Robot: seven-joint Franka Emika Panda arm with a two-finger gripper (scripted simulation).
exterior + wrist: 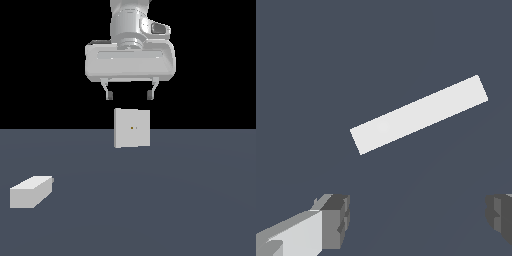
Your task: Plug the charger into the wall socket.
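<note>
White charger (31, 191) lies near floor's front-left corner | gripper (129, 94) spread, empty, above wall socket (132, 128) | advice: descend square across block's long sides.

A flat, dark slate-blue floor (190, 200) fills the lower half of the exterior view; above its straight horizon, the upper half is plain black backdrop (40, 60), evenly lit.
</note>
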